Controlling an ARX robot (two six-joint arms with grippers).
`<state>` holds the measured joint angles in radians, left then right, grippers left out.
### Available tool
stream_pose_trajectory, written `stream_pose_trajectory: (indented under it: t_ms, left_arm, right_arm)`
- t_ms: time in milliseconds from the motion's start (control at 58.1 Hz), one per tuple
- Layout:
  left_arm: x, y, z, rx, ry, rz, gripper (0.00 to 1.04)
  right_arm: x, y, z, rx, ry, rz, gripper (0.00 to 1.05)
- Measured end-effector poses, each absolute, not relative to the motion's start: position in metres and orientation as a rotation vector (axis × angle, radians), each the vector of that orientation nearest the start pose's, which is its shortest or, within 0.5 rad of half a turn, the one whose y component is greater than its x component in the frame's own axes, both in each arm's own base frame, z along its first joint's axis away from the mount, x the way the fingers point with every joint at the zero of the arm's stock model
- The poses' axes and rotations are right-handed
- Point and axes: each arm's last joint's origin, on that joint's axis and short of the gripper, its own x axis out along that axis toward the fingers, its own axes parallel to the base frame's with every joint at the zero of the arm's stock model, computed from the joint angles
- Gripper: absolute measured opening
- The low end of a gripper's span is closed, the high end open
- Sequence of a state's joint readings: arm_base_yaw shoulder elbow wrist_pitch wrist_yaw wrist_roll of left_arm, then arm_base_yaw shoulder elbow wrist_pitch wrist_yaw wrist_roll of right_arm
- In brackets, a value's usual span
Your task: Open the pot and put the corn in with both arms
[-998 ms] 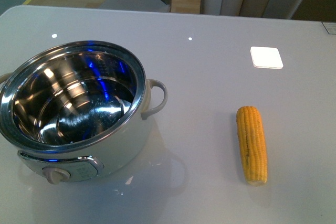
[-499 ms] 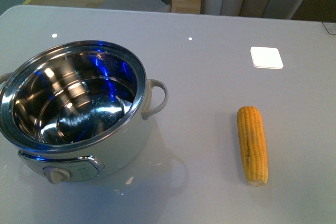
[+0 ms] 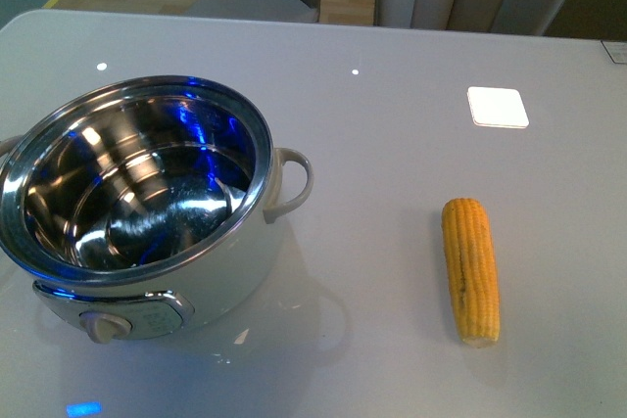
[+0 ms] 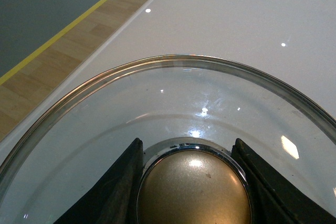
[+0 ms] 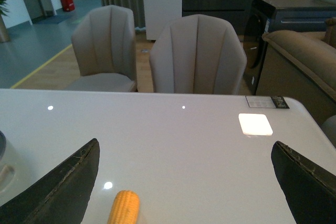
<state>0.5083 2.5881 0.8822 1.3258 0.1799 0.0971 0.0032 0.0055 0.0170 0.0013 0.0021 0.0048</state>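
Left gripper [image 4: 188, 150]: the two dark fingers [image 4: 113, 192] bracket the brass-coloured lid knob [image 4: 194, 190], one pad against each side, with the jaws closed onto it. The wrist sits over the table [image 4: 252, 19], near its edge.

Right gripper [image 5: 185, 148]: the fingers [image 5: 63, 182] are spread wide, jaws fully apart. The wrist is held above the table and clear of it.

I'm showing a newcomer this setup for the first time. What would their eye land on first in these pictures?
The large round white electric pot with shiny steel interior stands open at the left of the white table. A yellow-orange corn cob lies alone to its right. In the left wrist view, the left end effector clamps the gold knob of a clear glass lid.
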Motion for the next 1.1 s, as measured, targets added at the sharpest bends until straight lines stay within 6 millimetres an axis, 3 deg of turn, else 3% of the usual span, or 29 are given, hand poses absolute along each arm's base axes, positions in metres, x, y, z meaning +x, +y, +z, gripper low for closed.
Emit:
stream_pose_trajectory:
  t_ms: [189,378,551,602,671,912,1101]
  left_arm:
    - [0.317,0.170,-0.059,-0.040,0.391,0.297,0.44]
    - [0.319,0.171,-0.061,-0.042,0.390,0.299,0.45]
    - [0.314,0.166,-0.056,-0.054,0.394,0.297,0.83]
    - [0.312,0.164,-0.051,-0.056,0.391,0.295,0.90]
    - [0.312,0.161,-0.040,-0.052,0.376,0.290,0.99]
    - [0.313,0.152,0.024,-0.023,0.267,0.291,0.98]
    - [0.300,0.136,0.084,-0.044,0.186,0.278,0.98]
  right_arm:
    - [0.097,0.000,0.169,0.005,-0.013,0.001,0.96]
    - [0.097,0.000,0.169,0.004,-0.013,0.001,0.96]
    - [0.097,0.000,0.169,0.005,-0.013,0.002,0.96]
    - [0.097,0.000,0.169,0.005,-0.013,0.002,0.96]
    - [0.097,0.000,0.169,0.004,-0.013,0.001,0.96]
    - [0.097,0.000,0.169,0.005,-0.013,0.001,0.96]
    - [0.097,0.000,0.169,0.005,-0.013,0.002,0.96]
